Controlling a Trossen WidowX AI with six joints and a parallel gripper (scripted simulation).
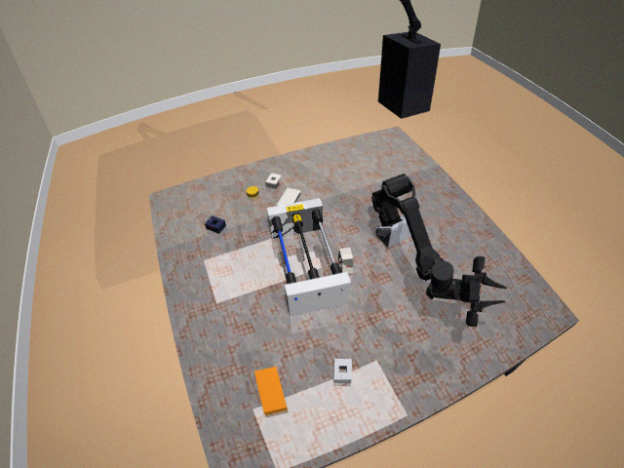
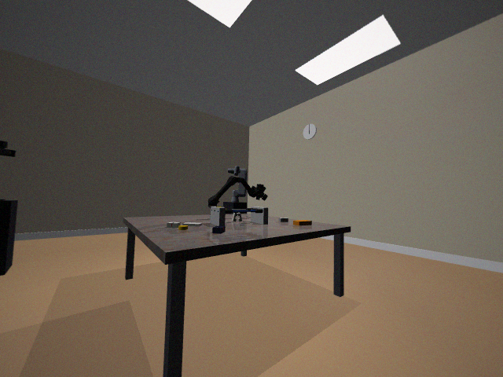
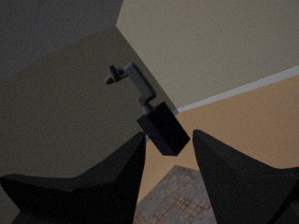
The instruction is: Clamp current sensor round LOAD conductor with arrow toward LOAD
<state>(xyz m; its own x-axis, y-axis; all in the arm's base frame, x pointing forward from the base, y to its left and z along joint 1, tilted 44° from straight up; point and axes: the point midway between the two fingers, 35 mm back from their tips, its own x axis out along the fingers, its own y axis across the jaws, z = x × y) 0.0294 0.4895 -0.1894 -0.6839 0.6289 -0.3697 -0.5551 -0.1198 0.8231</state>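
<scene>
A small cream piece with a dark inner side, seemingly the open sensor point(image 1: 345, 255), stands just right of the rack's grey conductor point(image 1: 326, 243); its jaws and arrow are too small to read. The rack has a far white end block point(image 1: 314, 205) point(image 2: 217, 215) and a near one point(image 1: 318, 296) point(image 2: 259, 215). A blue conductor point(image 1: 284, 250) and a middle black conductor point(image 1: 305, 248) also span them. A yellow marker point(image 1: 297, 218) sits on the black one; a yellow label point(image 1: 294, 207) on the far block is unreadable. My gripper point(image 1: 504, 294) point(image 3: 169, 136) is partly open and empty, raised, well right of the sensor.
A light grey panel point(image 1: 394, 234) stands by my arm's base. Elsewhere are an orange block point(image 1: 270, 389) point(image 2: 302, 222), a white holed block point(image 1: 342, 378), a navy block point(image 1: 214, 224) point(image 2: 218, 229), a yellow disc point(image 1: 252, 191) point(image 2: 183, 227) and a cream holed block point(image 1: 272, 184).
</scene>
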